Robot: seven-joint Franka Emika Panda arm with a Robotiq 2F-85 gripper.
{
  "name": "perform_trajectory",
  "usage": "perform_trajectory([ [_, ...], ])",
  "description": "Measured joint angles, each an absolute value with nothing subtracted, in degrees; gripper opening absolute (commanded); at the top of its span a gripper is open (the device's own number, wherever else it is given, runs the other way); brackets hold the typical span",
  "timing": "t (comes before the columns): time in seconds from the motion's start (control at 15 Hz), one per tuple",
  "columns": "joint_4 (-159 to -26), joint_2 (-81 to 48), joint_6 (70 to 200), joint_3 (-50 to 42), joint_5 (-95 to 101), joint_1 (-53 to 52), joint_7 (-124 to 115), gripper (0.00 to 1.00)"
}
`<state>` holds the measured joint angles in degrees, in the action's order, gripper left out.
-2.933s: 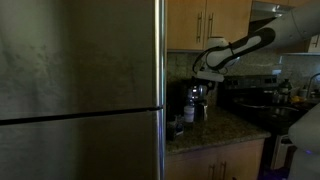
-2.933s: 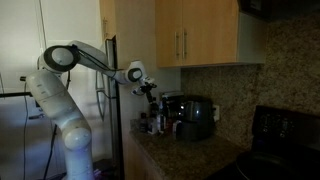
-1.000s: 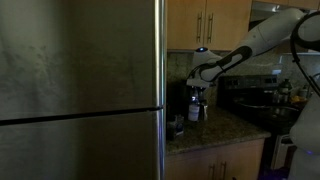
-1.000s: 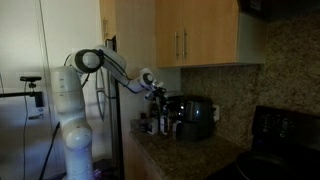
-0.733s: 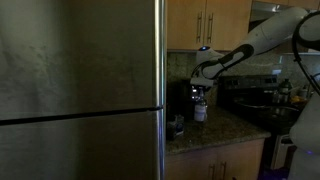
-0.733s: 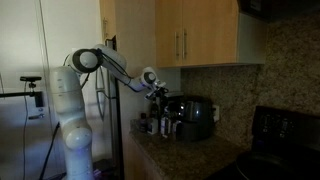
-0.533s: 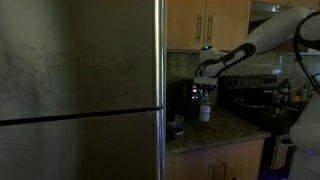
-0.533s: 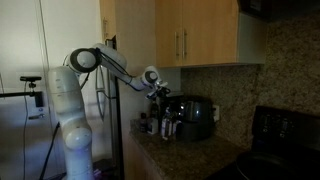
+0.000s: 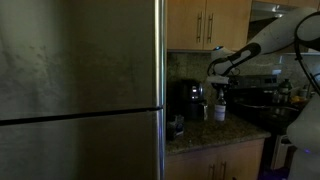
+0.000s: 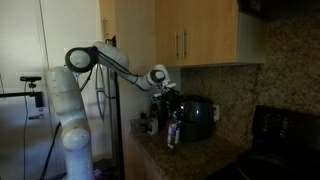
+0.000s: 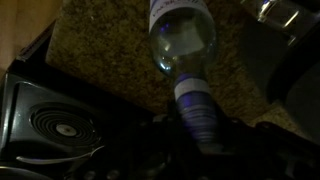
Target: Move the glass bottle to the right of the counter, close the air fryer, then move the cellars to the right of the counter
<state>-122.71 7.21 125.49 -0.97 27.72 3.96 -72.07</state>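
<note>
Gripper [image 9: 219,95] clenched on the top of the bottle [image 9: 220,110]; the bottle hangs upright below the jaws. In an exterior view the bottle [image 10: 172,131] is in front of the fryer [image 10: 197,118], overlapping its front face. In an exterior view it lies beside the fryer [image 9: 188,100], on the side away from the fridge [image 9: 80,90]. Whether its base touches the counter [image 9: 215,132] cannot be told from either exterior view.

Wrist view: the bottle [image 11: 184,50] runs away from the camera, a clear body with a pale label, over the speckled counter [image 11: 100,45]. A black stove top with a round coil burner lies just beside it at lower left. The gripper's fingers are too dark there to make out.

Fryer drawer: position not discernible, as the appliance is in shadow. Small items [image 10: 149,124] sit on the counter near the fryer, on the arm's side; too small and dim to identify. The arm [image 10: 108,53] reaches over from a white base. Wooden cabinets [image 10: 195,35] hang above the counter. A black stove [image 10: 285,130] stands at its far end.
</note>
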Motion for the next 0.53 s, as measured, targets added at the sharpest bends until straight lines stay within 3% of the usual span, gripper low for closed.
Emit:
perform_trajectory([
  [0.53,-117.74,2.59,126.08,-8.02,28.2,10.35,-76.47,0.06],
])
